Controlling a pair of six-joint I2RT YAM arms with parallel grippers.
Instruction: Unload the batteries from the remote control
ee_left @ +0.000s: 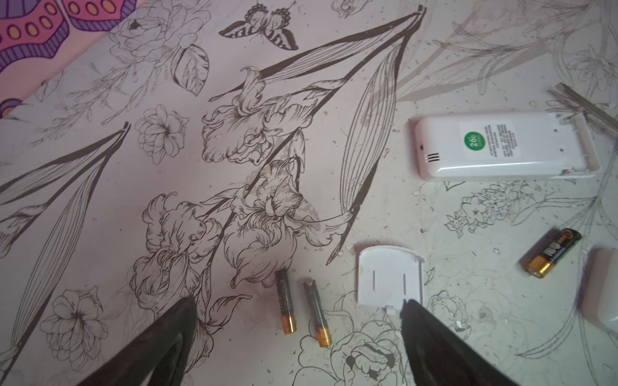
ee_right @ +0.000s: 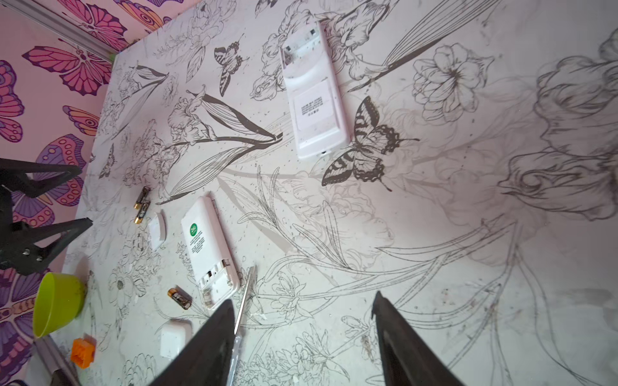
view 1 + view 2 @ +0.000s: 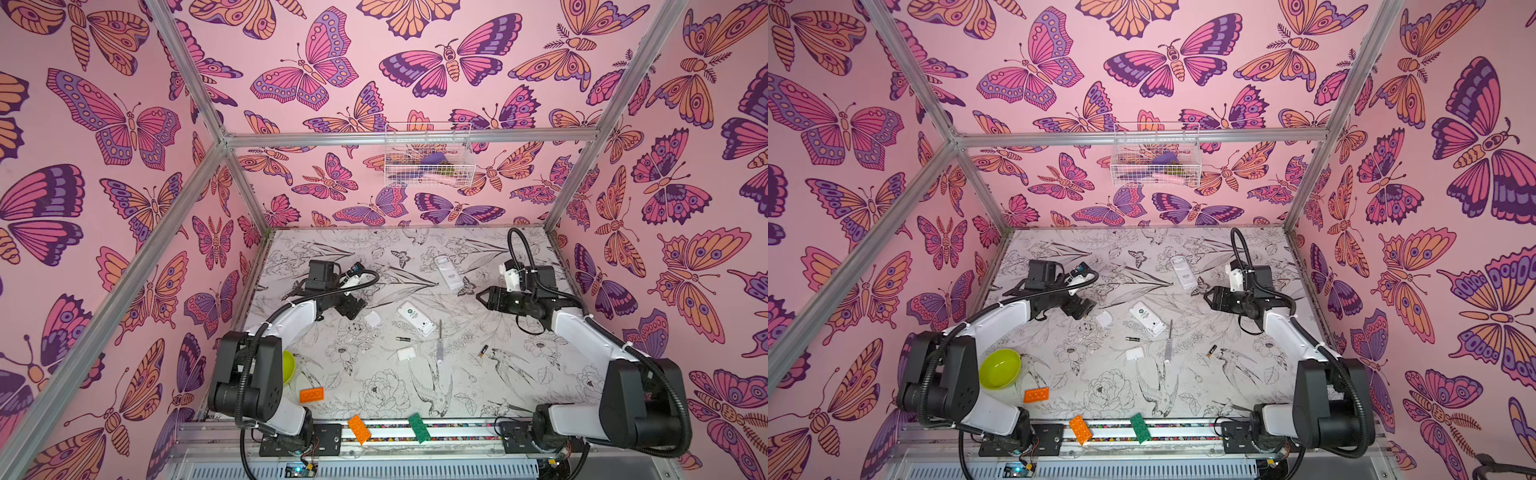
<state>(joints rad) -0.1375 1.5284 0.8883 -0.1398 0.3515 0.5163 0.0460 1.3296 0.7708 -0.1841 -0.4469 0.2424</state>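
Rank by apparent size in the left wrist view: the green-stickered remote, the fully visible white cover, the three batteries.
1. remote
2. white cover
3. lone battery and side-by-side batteries: these look about alike, so they are left unranked.

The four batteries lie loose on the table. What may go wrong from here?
1. Two batteries lie just below the open left gripper; a careless move may roll them away.
2. The thin tool lies beside the remote, close to the open right gripper; a low sweep might knock it.
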